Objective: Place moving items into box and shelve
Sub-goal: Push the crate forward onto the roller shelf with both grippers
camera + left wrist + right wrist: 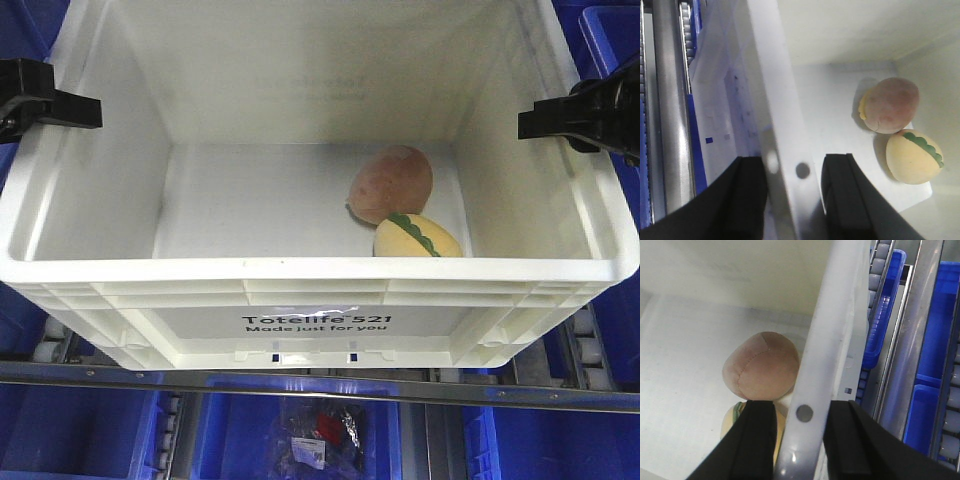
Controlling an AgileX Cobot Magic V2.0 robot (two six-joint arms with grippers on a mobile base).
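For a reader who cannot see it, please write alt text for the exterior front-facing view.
A white Totelife tote holds two plush toys in its right front corner: a brownish-pink one touching a pale yellow one with a green leaf strip. Black grippers clamp the left rim and right rim, with blue bins below.

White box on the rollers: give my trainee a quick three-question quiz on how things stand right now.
1. True or false: both plush toys lie inside the white box.
2. Which toy sits nearer the printed front wall: A) brownish-pink toy B) yellow toy?
3. What do the left gripper and right gripper straddle?

Key: 1 true. 2 B. 3 The box's side rims, one finger inside and one outside.
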